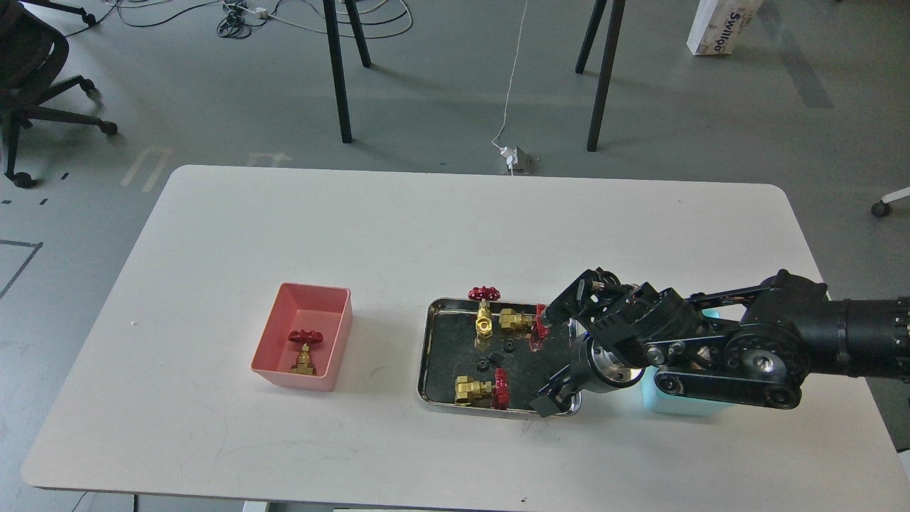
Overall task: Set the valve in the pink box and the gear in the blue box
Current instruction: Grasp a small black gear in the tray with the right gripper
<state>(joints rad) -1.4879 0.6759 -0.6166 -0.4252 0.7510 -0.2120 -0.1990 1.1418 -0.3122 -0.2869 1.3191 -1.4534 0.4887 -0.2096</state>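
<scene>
The right gripper [546,359] hangs over the right end of the steel tray [429,355], its two black fingers spread wide apart with nothing between them. Inside the tray lie three brass valves [475,389] with red handwheels and a few tiny black gears [507,348]. Left of the tray, well apart, the pink box [334,313] holds one valve. Right of the tray, the blue box [679,407] sits mostly hidden under the arm.

Soft, even daylight fills the scene, leaving the white table [284,235] bright and nearly shadowless. The steel tray [426,355] gleams along its rim, and right of it the black arm [782,348] reads as dark mass with little detail. Focus stays fairly sharp throughout.
</scene>
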